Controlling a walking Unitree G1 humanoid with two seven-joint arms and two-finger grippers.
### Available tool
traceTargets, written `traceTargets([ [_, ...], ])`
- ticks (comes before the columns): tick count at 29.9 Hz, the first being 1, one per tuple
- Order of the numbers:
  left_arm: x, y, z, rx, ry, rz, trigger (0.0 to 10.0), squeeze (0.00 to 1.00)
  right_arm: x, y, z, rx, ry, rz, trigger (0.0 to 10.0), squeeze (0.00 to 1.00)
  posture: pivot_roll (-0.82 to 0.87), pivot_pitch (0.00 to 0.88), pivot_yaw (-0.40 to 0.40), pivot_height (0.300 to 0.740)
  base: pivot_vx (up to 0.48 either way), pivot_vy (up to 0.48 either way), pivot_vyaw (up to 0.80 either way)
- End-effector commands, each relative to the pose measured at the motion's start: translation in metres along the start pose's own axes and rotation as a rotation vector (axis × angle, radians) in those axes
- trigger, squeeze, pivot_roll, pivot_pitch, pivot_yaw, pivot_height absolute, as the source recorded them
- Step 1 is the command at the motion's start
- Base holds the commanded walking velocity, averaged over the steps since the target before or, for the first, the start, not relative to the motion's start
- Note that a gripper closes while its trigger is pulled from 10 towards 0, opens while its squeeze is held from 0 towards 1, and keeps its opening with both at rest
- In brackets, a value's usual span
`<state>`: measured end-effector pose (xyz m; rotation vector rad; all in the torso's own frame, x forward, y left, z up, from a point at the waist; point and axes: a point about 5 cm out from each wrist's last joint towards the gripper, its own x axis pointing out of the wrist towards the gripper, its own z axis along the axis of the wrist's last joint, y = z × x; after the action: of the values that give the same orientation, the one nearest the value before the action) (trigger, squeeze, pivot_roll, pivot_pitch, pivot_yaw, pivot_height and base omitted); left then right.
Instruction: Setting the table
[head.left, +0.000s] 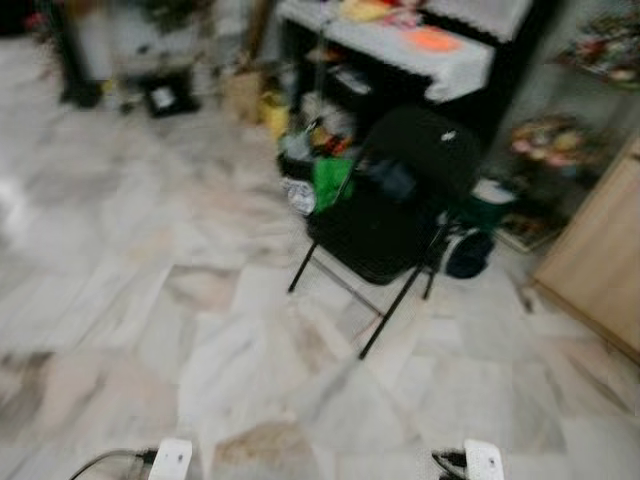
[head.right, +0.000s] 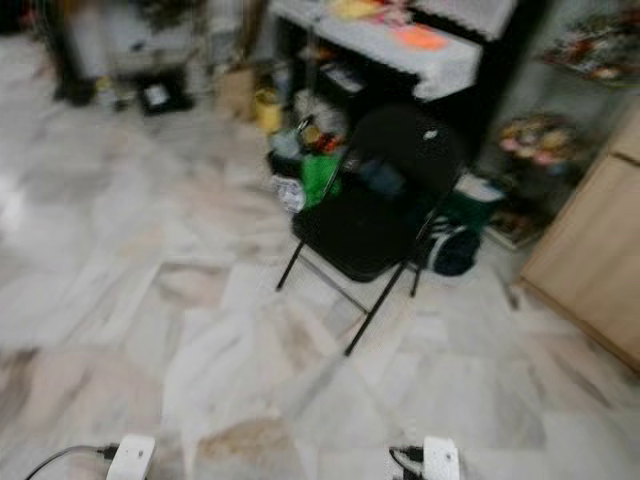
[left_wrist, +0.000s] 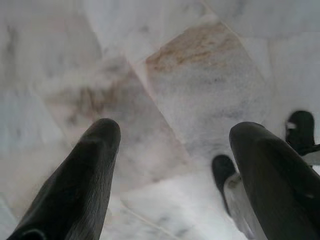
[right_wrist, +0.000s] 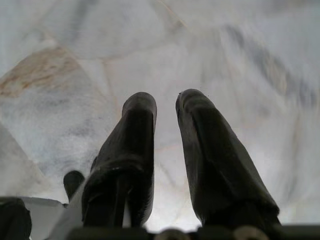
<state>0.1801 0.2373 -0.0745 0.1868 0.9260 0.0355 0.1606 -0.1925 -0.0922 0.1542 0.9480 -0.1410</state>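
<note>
Marble floor (head.left: 150, 300) lies under you, blurred in the head views, so you look mid-walk. Ahead stands a black folding chair (head.left: 395, 215), and beyond it a tabletop (head.left: 400, 45) with a white cloth and some orange and yellow items too blurred to name. Your left claw (left_wrist: 172, 135) hangs spread wide over the floor, holding nothing; your right claw (right_wrist: 166, 107) hangs narrow, almost closed, also empty. Judging from this, none of the setting has begun: you have dishes to find, fetch and lay out.
</note>
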Motion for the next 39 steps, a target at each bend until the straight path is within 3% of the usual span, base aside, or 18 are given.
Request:
traceTargets([
  [1,-0.003,-0.007,-0.017,-0.146,0.059,-0.063,10.0,0.00,0.002,0.003,0.004,0.004,0.031,0.068,10.0,0.00,0.14,0.004,-0.129,0.740,0.000,0.000,-0.80],
  [13,-0.001,-0.001,-0.008,-0.127,0.054,-0.053,10.0,0.00,0.001,0.003,-0.002,0.022,0.036,0.041,10.0,0.00,0.13,0.011,-0.101,0.740,0.000,0.000,-0.78],
  [15,0.000,-0.001,-0.003,-0.123,0.044,-0.055,10.0,0.00,0.000,0.000,-0.002,-0.005,0.032,0.033,10.0,0.00,0.13,0.012,-0.099,0.740,0.000,0.000,0.00],
  [17,0.001,-0.001,-0.001,-0.124,0.040,-0.056,10.0,0.00,0.000,0.001,-0.003,0.048,0.028,0.044,10.0,0.00,0.13,0.012,-0.099,0.740,0.000,0.000,0.00],
  [23,0.002,-0.003,0.004,-0.129,0.036,-0.056,10.0,0.00,0.001,0.007,0.000,0.028,0.020,0.091,10.0,0.00,0.13,0.012,-0.101,0.740,0.000,0.000,0.00],
  [28,0.002,-0.002,0.002,-0.138,0.042,-0.054,10.0,0.00,0.002,0.010,0.005,0.018,0.010,0.091,10.0,0.00,0.13,0.010,-0.106,0.740,0.000,0.000,0.00],
  [33,-0.005,0.009,-0.017,-0.160,0.062,-0.036,10.0,0.00,0.002,0.009,0.006,-0.029,0.006,0.080,10.0,0.00,0.13,0.007,-0.113,0.740,0.000,0.000,0.00],
  [39,-0.005,0.009,-0.017,-0.160,0.062,-0.036,10.0,0.00,0.002,0.009,0.006,-0.029,0.006,0.080,10.0,0.00,0.13,0.007,-0.113,0.740,0.000,0.000,0.00],
])
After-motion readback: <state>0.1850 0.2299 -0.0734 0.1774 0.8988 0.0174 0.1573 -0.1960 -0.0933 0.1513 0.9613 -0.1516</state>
